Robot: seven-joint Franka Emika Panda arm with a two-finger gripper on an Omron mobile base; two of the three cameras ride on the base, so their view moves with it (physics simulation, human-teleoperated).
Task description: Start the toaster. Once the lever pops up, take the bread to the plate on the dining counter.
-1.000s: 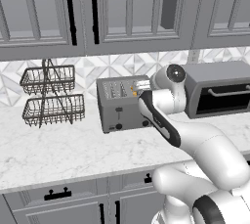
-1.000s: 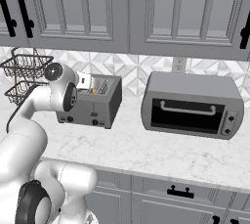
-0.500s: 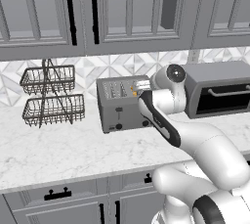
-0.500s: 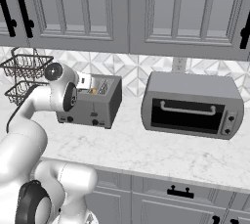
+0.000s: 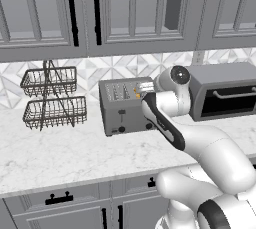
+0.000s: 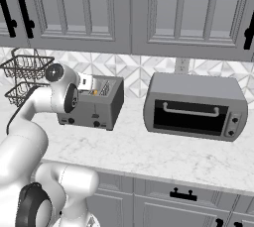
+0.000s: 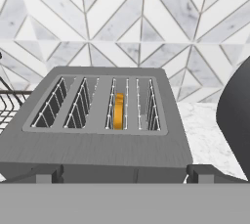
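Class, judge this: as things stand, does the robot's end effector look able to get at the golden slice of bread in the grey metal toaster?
Probably yes: the open end effector hangs just above the boxy grey metal toaster, and nothing covers the slot holding the golden bread slice, though it sits low.

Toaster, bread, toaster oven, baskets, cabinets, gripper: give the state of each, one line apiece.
toaster: upright on the marble worktop, bread in one of its four slots.
bread: standing on edge, low in the third slot from the left in the hand view.
toaster oven: glass door shut.
wire baskets: both tiers empty.
upper cabinets: doors shut.
gripper: open, holding nothing, above the toaster's top.
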